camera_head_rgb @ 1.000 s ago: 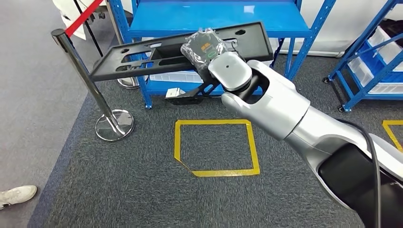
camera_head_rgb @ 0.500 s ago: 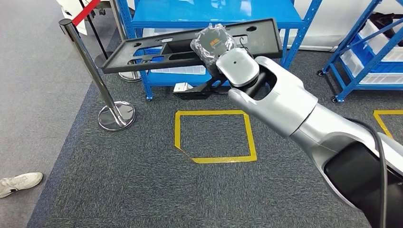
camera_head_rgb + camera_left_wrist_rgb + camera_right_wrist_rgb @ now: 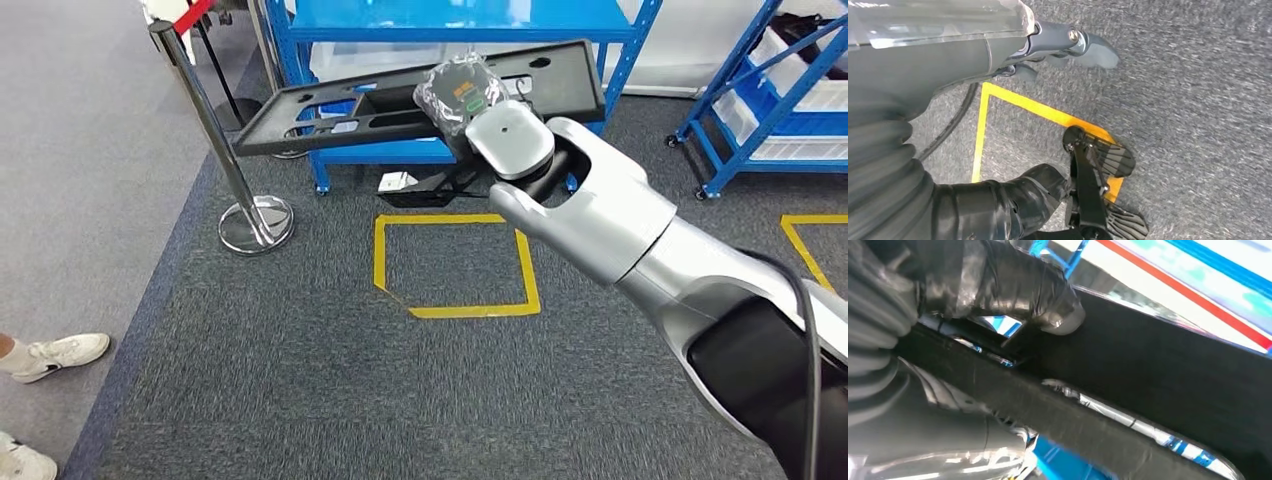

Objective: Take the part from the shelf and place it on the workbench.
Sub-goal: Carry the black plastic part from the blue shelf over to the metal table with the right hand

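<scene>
Long black part [image 3: 400, 100] carried clear of the blue shelf [image 3: 450, 20], upper centre of the head frame, gripped near its right end by the right hand [image 3: 462, 92], likely to keep it off the shelf posts. Long axis nearly level, left end dipping toward the stanchion [image 3: 215, 130]. Left hand [image 3: 1068, 47] hanging over carpet, fingers open and extended, holding nothing.

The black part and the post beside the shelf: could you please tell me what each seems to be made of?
The black part looks like moulded plastic: matte, thin, with cut-out slots, though painted metal is possible. The post looks like polished metal, with mirror-like reflections on shaft and round base.
</scene>
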Tool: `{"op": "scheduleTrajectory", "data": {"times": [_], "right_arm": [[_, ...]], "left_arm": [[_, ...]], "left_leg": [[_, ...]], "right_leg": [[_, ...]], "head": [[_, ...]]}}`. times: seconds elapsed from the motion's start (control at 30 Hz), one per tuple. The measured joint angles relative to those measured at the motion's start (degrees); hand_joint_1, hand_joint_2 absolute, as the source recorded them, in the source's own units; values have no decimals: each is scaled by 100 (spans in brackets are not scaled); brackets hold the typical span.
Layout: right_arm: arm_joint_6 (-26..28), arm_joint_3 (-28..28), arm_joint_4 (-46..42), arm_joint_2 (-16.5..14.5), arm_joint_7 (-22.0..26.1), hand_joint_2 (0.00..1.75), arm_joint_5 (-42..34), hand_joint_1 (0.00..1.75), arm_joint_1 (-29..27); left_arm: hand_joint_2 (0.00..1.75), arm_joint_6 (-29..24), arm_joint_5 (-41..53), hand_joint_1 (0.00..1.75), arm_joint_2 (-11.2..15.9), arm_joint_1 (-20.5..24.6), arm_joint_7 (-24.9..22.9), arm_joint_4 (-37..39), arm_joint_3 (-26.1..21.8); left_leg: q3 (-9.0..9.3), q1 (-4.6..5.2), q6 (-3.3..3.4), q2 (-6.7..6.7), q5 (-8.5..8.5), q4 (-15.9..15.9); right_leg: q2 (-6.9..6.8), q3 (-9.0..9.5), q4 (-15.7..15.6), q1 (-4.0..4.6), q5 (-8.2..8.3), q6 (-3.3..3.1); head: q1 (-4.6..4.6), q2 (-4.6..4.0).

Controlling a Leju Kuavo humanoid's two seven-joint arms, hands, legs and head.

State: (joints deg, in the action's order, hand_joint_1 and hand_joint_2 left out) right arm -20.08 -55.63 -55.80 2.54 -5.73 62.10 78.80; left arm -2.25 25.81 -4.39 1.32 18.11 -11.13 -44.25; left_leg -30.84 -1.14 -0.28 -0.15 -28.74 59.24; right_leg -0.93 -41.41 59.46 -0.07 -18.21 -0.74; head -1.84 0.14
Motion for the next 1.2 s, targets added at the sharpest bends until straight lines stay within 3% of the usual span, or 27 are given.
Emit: {"op": "scheduleTrajectory", "data": {"times": [0.03,0.07,0.1,0.17,0.2,0.23,0.27,0.33,0.4,0.43,0.47,0.53,0.57,0.63,0.67,0.7,0.73,0.77,0.83,0.9,0.93,0.97,1.03,1.07,1.1,1.2], "right_arm": [[-1,0,19,24,4,175,0,175,-7],[-2,0,36,48,9,175,1,175,-12],[-1,0,51,71,17,175,3,175,-15],[4,0,76,113,32,175,12,175,-15],[7,0,90,135,37,175,19,175,-15],[8,0,104,161,38,175,27,175,-15],[9,0,117,182,38,175,38,175,-13],[11,0,132,205,37,175,62,175,14],[12,2,137,212,33,175,85,175,72],[10,3,138,219,31,175,91,175,108],[8,5,142,229,29,175,96,175,138],[-1,7,152,249,28,175,98,175,178],[-5,7,160,255,29,175,99,175,191],[-12,7,176,256,32,175,104,175,218],[-14,7,185,258,32,175,107,175,226],[-14,7,194,263,34,175,109,175,227],[-14,7,204,270,35,175,109,175,224],[-14,7,215,278,36,175,109,175,220],[-13,7,230,296,37,175,109,175,221],[-10,8,235,322,36,175,114,175,233],[-10,9,238,338,34,175,117,175,239],[-9,10,240,353,33,175,120,175,242],[-9,11,249,411,31,175,123,175,234],[-9,11,251,449,31,175,125,175,229],[-9,13,254,495,31,175,127,175,226],[-6,32,255,607,33,175,143,175,226]], "left_arm": [[175,1,0,0,-2,-1,-1,0,-1],[175,2,0,0,-4,-2,-3,0,-1],[175,3,1,0,-6,-2,-7,0,-2],[175,11,4,0,-5,-1,-13,0,-7],[175,18,7,0,-5,-4,-15,0,-11],[175,26,8,0,-5,-8,-15,0,-18],[175,32,9,0,-5,-11,-15,0,-26],[175,37,11,0,-7,-15,-15,0,-39],[175,39,17,0,-16,-17,-15,0,-44],[175,42,25,0,-21,-17,-17,0,-46],[175,45,33,0,-25,-20,-19,0,-52],[175,52,49,0,-23,-22,-24,0,-71],[175,55,52,0,-23,-22,-27,0,-79],[175,60,57,0,-27,-30,-39,0,-89],[175,64,61,0,-29,-33,-44,0,-91],[175,67,63,0,-30,-37,-48,0,-96],[175,69,65,0,-27,-36,-48,0,-104],[175,71,66,0,-25,-34,-48,0,-113],[175,72,67,0,-22,-29,-48,0,-130],[175,73,68,0,-20,-24,-46,-1,-136],[175,75,70,0,-18,-23,-44,-1,-137],[175,80,72,0,-16,-22,-39,-1,-138],[175,92,93,0,-15,-26,-21,0,-140],[175,99,107,0,-15,-27,-8,0,-142],[175,103,125,0,-16,-28,5,0,-144],[175,108,167,0,-18,-35,14,0,-165]], "left_leg": [[-37,-3,54,12,66,-17],[-92,-11,115,30,144,-33],[-165,-23,163,49,228,-45],[-355,-19,211,65,388,-42],[-460,-16,211,65,468,-39],[-564,-13,207,65,547,-36],[-662,-12,200,64,622,-33],[-823,-12,174,63,764,-27],[-927,-4,121,63,892,-30],[-950,-8,86,69,956,-43],[-962,-12,45,73,1023,-73],[-987,-22,-30,76,1077,-118],[-1029,-21,-55,70,957,-57],[-1175,-27,-87,59,404,409],[-1261,-28,-104,58,101,796],[-1320,-29,-121,57,-93,1179],[-1323,-29,-134,56,-145,1469],[-1248,-29,-139,55,-72,1594],[-788,-29,-122,56,168,1237],[-159,-8,-73,50,75,447],[24,9,-39,43,-20,150],[94,31,1,37,-83,-15],[29,32,97,42,3,-91],[-4,23,151,52,66,-120],[-48,6,200,65,139,-151],[-246,-2,261,79,334,-177]], "right_leg": [[11,-27,20,-12,-43,31],[27,-76,129,-23,-206,61],[45,-149,350,-35,-472,89],[65,-313,1075,-49,-1090,136],[67,-349,1420,-56,-1252,150],[68,-317,1637,-60,-1286,155],[68,-194,1673,-62,-1209,151],[70,361,1164,-47,-1012,99],[68,989,353,-5,-1098,27],[68,1153,85,23,-1173,-4],[65,1193,-41,41,-1199,-25],[50,1107,-106,27,-1061,-88],[37,1052,-137,10,-972,-133],[23,912,-180,-7,-796,-194],[27,820,-178,-3,-714,-213],[29,724,-171,4,-635,-211],[30,614,-159,10,-557,-207],[30,505,-141,15,-483,-199],[29,304,-84,18,-356,-171],[25,152,-21,33,-255,-119],[16,113,-5,37,-205,-88],[5,87,-13,37,-150,-54],[1,58,-45,24,-66,14],[18,21,-6,16,-135,47],[42,-41,130,7,-313,76],[86,-305,1126,-42,-1112,151]], "head": [[1,0],[3,-1],[3,0],[3,1],[2,1],[2,1],[2,1],[2,1],[-2,1],[-1,1],[-2,1],[3,1],[-1,1],[-6,1],[-7,1],[-7,1],[-7,1],[-7,1],[-7,1],[-7,1],[-4,1],[-4,1],[-2,1],[-1,1],[2,1],[4,1]]}}
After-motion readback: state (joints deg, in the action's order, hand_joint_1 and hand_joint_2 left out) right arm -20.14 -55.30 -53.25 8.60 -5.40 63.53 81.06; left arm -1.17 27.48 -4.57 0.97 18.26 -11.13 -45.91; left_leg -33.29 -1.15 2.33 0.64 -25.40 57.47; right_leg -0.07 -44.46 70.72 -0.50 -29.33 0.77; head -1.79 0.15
